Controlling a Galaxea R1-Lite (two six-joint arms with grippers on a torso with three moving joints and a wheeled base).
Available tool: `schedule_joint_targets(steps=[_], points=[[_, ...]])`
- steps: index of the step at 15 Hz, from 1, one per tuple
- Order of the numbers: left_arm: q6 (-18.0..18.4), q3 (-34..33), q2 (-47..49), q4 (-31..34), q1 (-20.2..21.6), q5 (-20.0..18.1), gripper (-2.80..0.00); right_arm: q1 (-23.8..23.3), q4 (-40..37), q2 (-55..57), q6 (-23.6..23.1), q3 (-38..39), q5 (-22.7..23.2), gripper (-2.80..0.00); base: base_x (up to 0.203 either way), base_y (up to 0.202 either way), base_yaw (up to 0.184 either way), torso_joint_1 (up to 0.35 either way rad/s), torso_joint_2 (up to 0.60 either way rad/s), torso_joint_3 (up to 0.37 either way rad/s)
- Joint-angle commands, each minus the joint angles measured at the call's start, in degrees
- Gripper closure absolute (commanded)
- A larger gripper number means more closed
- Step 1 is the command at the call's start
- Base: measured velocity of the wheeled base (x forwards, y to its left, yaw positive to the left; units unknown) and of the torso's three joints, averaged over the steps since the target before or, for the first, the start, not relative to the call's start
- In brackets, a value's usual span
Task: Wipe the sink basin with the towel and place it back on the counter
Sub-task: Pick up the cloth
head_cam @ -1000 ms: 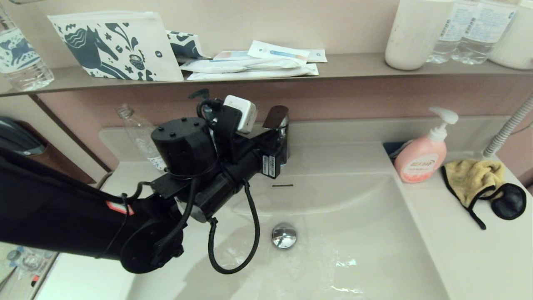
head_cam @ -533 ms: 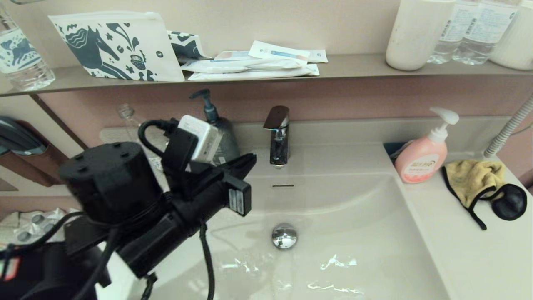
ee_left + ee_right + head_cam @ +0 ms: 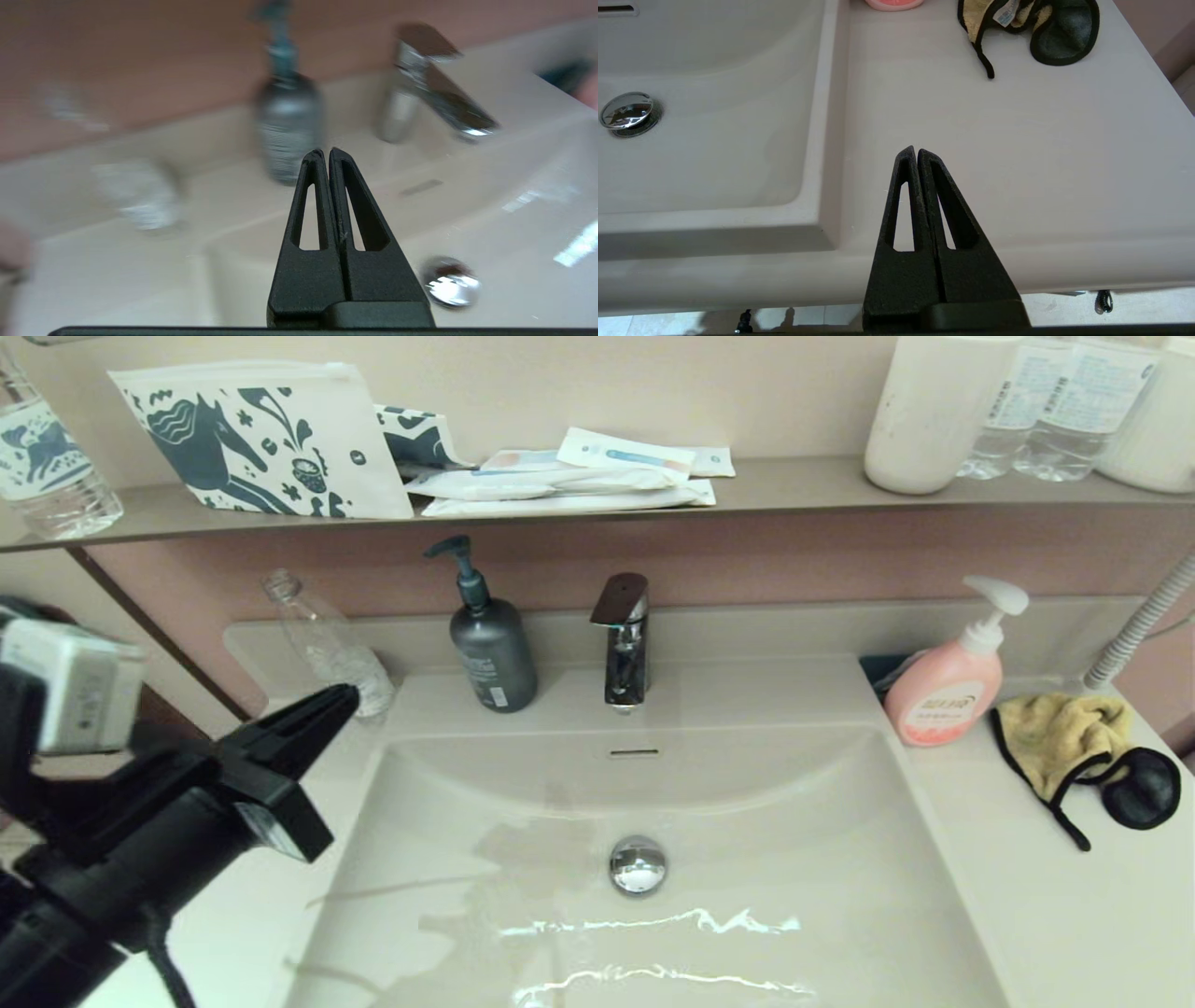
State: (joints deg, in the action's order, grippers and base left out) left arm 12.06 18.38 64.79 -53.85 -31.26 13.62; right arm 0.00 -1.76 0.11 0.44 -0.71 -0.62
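From the head view I see only my left gripper (image 3: pixel 341 698), fingers pressed together and holding nothing, raised over the counter (image 3: pixel 1027 896) at the left of the basin (image 3: pixel 747 803); its arm is cut off by the frame edge. The right gripper (image 3: pixel 916 151) appears only in its own wrist view: fingers together, holding nothing, poised at the counter's front edge, well short of the towel (image 3: pixel 1017 18). That view shows a white label on the towel, which the head view does not. The towel (image 3: pixel 1064 733) lies crumpled on the counter just beside the pink soap bottle (image 3: pixel 943 695). In the left wrist view the grey bottle (image 3: pixel 287 126), tap (image 3: pixel 430 88) and drain plug (image 3: pixel 451 284) are blurred.
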Motion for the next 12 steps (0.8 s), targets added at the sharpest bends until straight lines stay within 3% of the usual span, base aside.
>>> schedule_joint_targets(steps=[1,4,7,10,12], points=[[1.01,-0.46,-12.33,4.01,5.45,0.39,0.0,0.0,0.0,-0.02,0.0,0.0,0.01,0.0,0.0,0.0,0.0,0.0,0.0,0.0],[1.83,0.37,-25.22,13.62,16.48,0.72,0.0,0.0,0.0,-0.02,0.0,0.0,0.01,0.0,0.0,0.0,0.0,0.0,0.0,0.0],[2.07,0.12,-36.14,21.5,23.54,0.63,0.0,0.0,0.0,-0.02,0.0,0.0,0.01,0.0,0.0,0.0,0.0,0.0,0.0,0.0],[1.76,-0.26,-46.85,31.32,26.4,0.52,0.0,0.07,0.0,-0.02,0.0,0.0,0.01,0.0,0.0,0.0,0.0,0.0,0.0,0.0],[1.09,-1.02,-50.02,33.67,29.05,1.71,0.0,0.03,0.0,-0.02,0.0,0.0,0.01,0.0,0.0,0.0,0.0,0.0,0.0,0.0]])
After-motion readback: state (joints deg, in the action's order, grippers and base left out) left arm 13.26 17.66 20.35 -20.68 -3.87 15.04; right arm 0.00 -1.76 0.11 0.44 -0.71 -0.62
